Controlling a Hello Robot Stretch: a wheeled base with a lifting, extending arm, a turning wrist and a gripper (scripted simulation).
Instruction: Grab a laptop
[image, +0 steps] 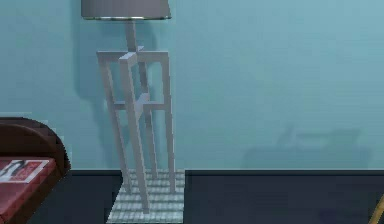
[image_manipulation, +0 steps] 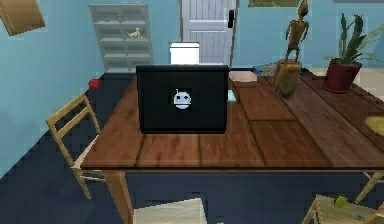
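Observation:
A black laptop (image_manipulation: 182, 98) stands with its lid up on a brown wooden table (image_manipulation: 270, 135) in the arm side view. The back of its dark lid carries a small pale emblem and faces the near edge of the table. The laptop sits left of the table's middle, close to the front edge.
On the table: a wooden figurine (image_manipulation: 292, 45), a potted plant (image_manipulation: 346, 55), a pale box (image_manipulation: 187, 53). A wooden chair (image_manipulation: 72, 130) stands at its left, a white shelf (image_manipulation: 120, 35) and door (image_manipulation: 207, 30) behind. The forward view has a floor lamp (image: 138, 110) against a teal wall and a red armchair (image: 28, 165).

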